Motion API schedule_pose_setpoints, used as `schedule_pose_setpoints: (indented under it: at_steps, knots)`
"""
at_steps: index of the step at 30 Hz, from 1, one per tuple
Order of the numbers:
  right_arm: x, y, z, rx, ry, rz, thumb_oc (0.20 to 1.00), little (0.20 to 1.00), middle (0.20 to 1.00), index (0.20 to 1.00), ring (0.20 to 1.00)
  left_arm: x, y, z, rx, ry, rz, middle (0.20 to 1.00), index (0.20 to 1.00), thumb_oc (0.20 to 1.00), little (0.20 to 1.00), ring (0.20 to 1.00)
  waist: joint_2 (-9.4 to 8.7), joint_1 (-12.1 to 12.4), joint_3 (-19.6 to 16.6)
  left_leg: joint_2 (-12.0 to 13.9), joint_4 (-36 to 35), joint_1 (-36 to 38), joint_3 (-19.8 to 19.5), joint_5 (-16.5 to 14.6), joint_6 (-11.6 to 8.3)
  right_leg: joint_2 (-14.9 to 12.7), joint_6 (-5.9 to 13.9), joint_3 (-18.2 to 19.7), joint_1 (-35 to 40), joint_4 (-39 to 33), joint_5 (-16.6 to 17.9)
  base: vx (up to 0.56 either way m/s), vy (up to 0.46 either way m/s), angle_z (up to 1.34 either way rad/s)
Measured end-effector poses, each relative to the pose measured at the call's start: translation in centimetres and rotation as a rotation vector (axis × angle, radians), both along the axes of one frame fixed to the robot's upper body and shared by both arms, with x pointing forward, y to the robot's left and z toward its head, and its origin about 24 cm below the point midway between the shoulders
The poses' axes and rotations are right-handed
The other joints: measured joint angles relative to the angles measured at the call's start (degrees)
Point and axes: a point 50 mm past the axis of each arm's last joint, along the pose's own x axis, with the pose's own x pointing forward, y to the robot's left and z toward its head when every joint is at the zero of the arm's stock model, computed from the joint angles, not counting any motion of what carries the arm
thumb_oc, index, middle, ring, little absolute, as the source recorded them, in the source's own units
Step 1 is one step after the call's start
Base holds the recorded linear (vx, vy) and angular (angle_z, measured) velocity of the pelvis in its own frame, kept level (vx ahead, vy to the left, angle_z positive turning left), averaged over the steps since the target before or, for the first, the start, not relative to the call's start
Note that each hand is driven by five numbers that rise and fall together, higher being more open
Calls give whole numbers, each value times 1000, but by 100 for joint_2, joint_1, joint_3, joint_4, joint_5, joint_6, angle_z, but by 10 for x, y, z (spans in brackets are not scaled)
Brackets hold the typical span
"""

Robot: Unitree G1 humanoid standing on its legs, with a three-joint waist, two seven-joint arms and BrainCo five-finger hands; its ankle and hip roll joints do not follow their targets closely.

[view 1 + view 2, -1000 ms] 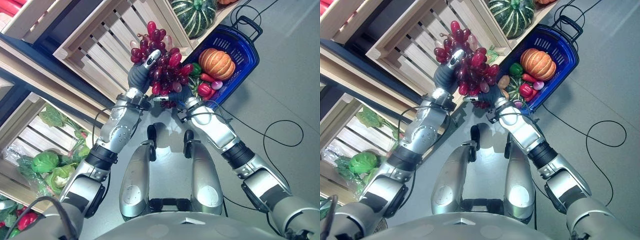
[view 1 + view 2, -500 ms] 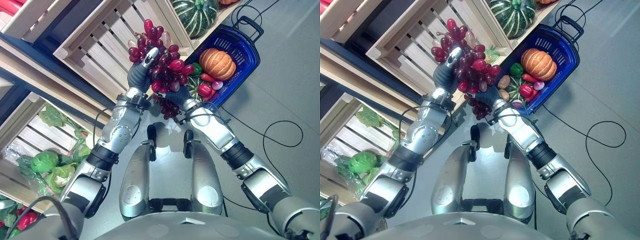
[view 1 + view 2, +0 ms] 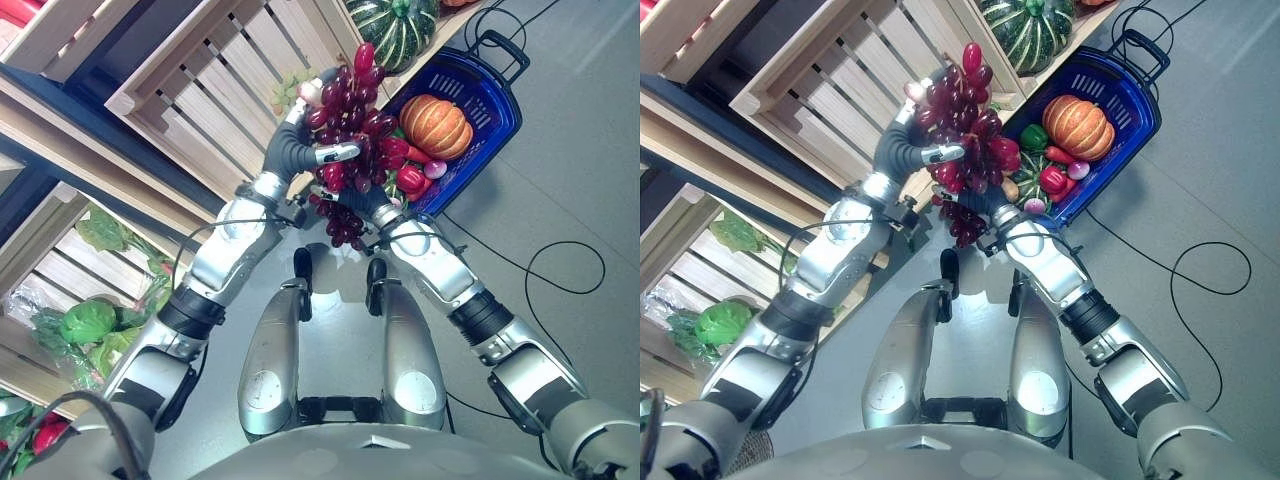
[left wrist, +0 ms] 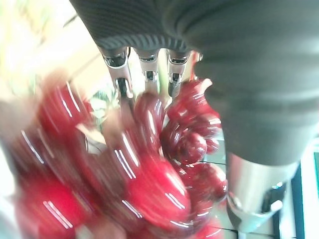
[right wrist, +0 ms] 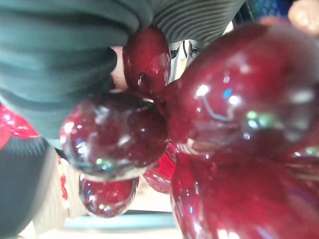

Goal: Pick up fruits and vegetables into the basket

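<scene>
Fingers of the left hand (image 3: 300, 150) open to let go of the red grape bunch (image 3: 352, 120), the right hand (image 3: 372, 203) beneath it with fingers closed round it, so carry it steadily to the blue basket (image 3: 497, 120) beyond before loosening.

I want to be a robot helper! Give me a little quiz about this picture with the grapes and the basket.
1. True or false: the blue basket already holds an orange pumpkin.
2. What does the right hand hold? A) red grapes B) a cabbage C) a carrot
3. Fill in: the striped green squash sits in a wooden ____.

Key: 1 true; 2 A; 3 crate.
</scene>
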Motion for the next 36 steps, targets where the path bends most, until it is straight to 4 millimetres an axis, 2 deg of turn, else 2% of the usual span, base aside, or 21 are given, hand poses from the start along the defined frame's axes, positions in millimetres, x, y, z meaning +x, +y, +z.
schedule_pose_setpoints:
  at_steps: [3, 6, 10, 13, 14, 17, 25, 30, 32, 36]
  knots:
    - [-1, -22, 0, 84, 1, -62, 200, 200, 200, 200, 200, -5, 21, 6, 43, -58, 70, 1000, 1000, 1000, 1000, 1000, 2, 7, 1, -1, -12, -21, 8, -2, 0, -6, -3, 6, -38, 14, -7, 0, 0, 0]
    - [-4, -43, -8, 108, 16, -124, 200, 200, 200, 200, 200, -13, 34, 9, 30, -99, 75, 1000, 1000, 1000, 1000, 1000, 5, 18, 0, -8, -18, -63, 12, -15, -8, -26, -34, 14, -107, 85, -71, 0, 0, 0]
    - [-6, -54, -7, 127, -15, -155, 200, 200, 200, 200, 200, -18, 38, 5, -8, -86, 16, 1000, 1000, 1000, 1000, 1000, 6, 18, 1, 11, -1, -252, 65, 2, -30, -25, -50, 26, -346, 193, -82, -5, -7, -1]
    - [-8, -68, -7, 119, -30, -195, 200, 200, 200, 200, 200, -24, 40, -12, -57, -8, -34, 1000, 1000, 1000, 1000, 1000, 15, 7, 5, 27, 11, -352, 80, 37, -76, -15, -94, 35, -485, 251, -94, -30, -43, -2]
    - [-8, -68, -7, 119, -30, -195, 200, 200, 200, 200, 200, -24, 40, -12, -57, -8, -34, 1000, 1000, 1000, 1000, 1000, 15, 7, 5, 27, 11, -352, 80, 37, -76, -15, -94, 35, -485, 251, -94, -31, -42, 1]
    - [-9, -89, 3, 132, -85, -258, 200, 200, 200, 200, 200, -31, 43, -35, -147, 110, -69, 1000, 1000, 1000, 1000, 1000, 36, 24, 13, 39, 63, -627, 46, 81, -67, -9, -139, 3, -759, 340, -106, -44, -58, 4]
    - [-7, -114, 23, 151, -146, -325, 200, 200, 200, 200, 200, -39, 39, -69, -125, 325, -184, 1000, 1000, 1000, 1000, 1000, 104, 194, 13, 79, 216, -1202, -7, 54, -107, -18, -158, -89, -1271, 490, -150, -32, -52, 5]
    - [5, -126, 30, 273, -104, -350, 200, 200, 200, 200, 200, -40, 27, -100, -62, 502, -262, 1000, 1000, 1000, 1000, 1000, 124, 301, 16, 113, 330, -1634, -7, 180, -91, -63, -242, -197, -1668, 609, -133, -15, -44, 9]
    - [11, -129, 32, 318, -81, -357, 200, 200, 200, 200, 200, -41, 27, -112, -43, 564, -266, 1000, 1000, 1000, 1000, 1000, 129, 339, 16, 124, 402, -1773, -18, 138, -80, -66, -219, -209, -1785, 652, -163, -12, -34, 4]
    - [23, -139, 51, 349, -72, -356, 200, 200, 200, 200, 200, -42, 30, -138, 5, 703, -238, 1000, 1000, 1000, 1000, 1000, 149, 416, 19, 101, 577, -2247, -15, 140, -65, -132, -240, -198, -2249, 833, -158, -2, 6, 1]
